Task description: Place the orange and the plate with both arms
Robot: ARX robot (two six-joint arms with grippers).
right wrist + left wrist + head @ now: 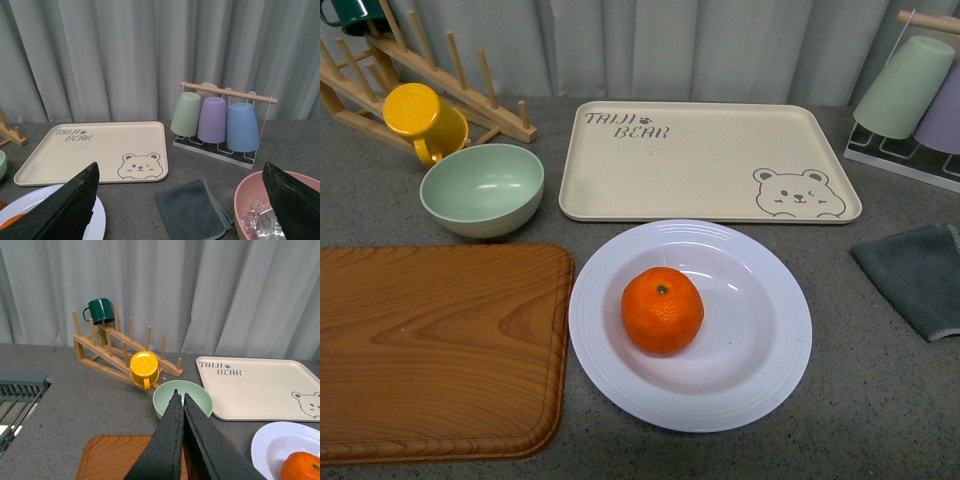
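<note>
The orange (pixel 662 310) sits in the middle of the white ridged plate (pixel 760 370) on the grey counter, in front of the bear tray. Neither arm shows in the front view. In the left wrist view my left gripper (pixel 180 396) is shut and empty, its fingers pressed together above the wooden board, with the plate (pixel 272 442) and the orange (pixel 301 466) at the lower right. In the right wrist view my right gripper (pixel 181 170) is open and empty, raised over the grey cloth; the plate's rim (pixel 30 197) shows beside one finger, with a sliver of orange (pixel 10 221).
A wooden cutting board (pixel 430 350) lies left of the plate. A pale green bowl (pixel 482 188), a yellow mug (pixel 420 118) on a wooden rack (pixel 430 70) and the beige bear tray (pixel 710 160) stand behind. A grey cloth (pixel 912 275), a cup rack (pixel 910 95) and a pink bowl of ice (pixel 260 210) are right.
</note>
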